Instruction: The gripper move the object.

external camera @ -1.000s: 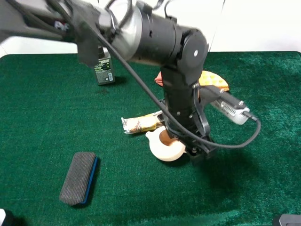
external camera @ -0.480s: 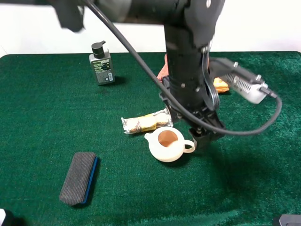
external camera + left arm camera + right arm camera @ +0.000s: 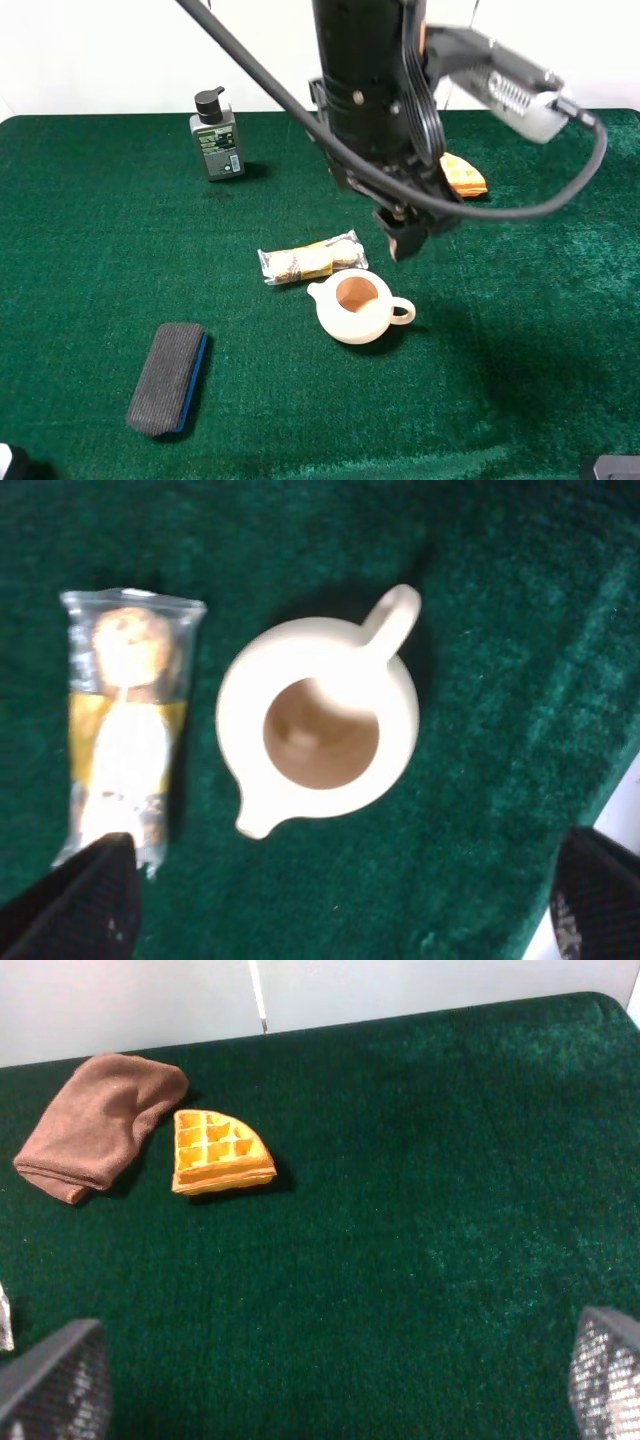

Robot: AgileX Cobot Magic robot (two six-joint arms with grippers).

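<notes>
The cream-white teapot (image 3: 352, 310) stands upright on the green cloth, lidless, brown inside, spout to the left and loop handle to the right. It fills the middle of the left wrist view (image 3: 320, 730). My left gripper (image 3: 405, 238) hangs above and just behind it, apart from it. Its dark fingertips (image 3: 90, 905) show wide apart at the two lower corners of the left wrist view, so it is open and empty (image 3: 340, 910). My right gripper (image 3: 330, 1380) is open and empty over bare green cloth.
A clear-wrapped snack packet (image 3: 310, 258) lies just behind the teapot, also in the left wrist view (image 3: 125, 720). A black-capped bottle (image 3: 218, 135) stands back left. A dark eraser (image 3: 167, 377) lies front left. A waffle piece (image 3: 220, 1150) and brown cloth (image 3: 100, 1125) lie at the back.
My left gripper was down around the teapot, then came off it and rose up and back. The teapot stays on the cloth, shifted very little.
</notes>
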